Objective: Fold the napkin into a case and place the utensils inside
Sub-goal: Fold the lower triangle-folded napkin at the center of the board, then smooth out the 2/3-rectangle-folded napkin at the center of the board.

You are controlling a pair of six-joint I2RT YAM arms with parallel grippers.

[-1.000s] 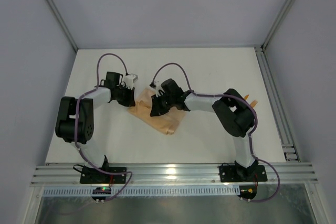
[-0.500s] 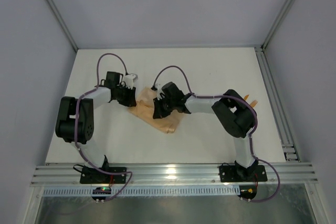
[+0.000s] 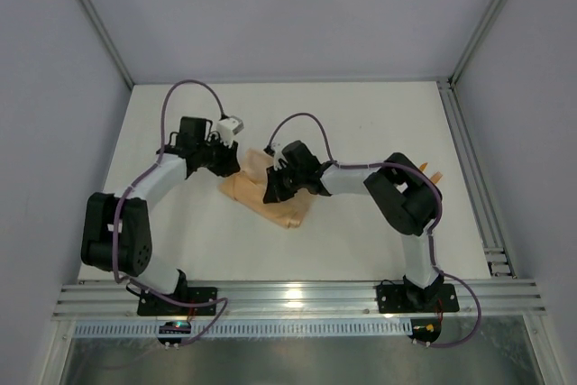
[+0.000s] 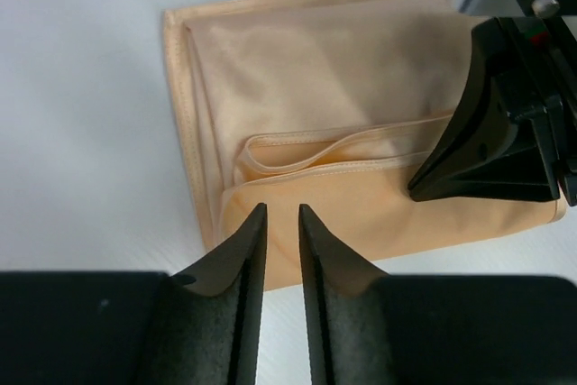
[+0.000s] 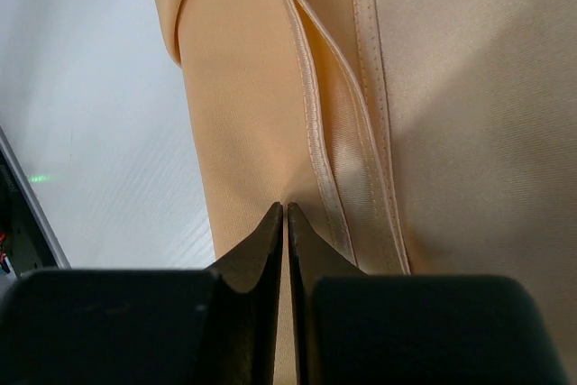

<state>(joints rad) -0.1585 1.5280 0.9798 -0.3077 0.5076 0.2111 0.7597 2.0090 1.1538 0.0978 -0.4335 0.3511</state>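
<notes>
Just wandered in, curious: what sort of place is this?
Probably a robot test cell: a white table boxed in by grey walls, a left arm and right arm bolted to a metal rail, over a peach napkin.

Napkin (image 4: 343, 69) soft cloth, bit shiny, stitched edges; table (image 3: 361, 123) smooth, not shiny; left gripper (image 4: 281, 210) plastic, dull, bit grainy

text: none legible | labels, brands: none legible | numbers, signs: none legible | views checked: top, both wrists
</notes>
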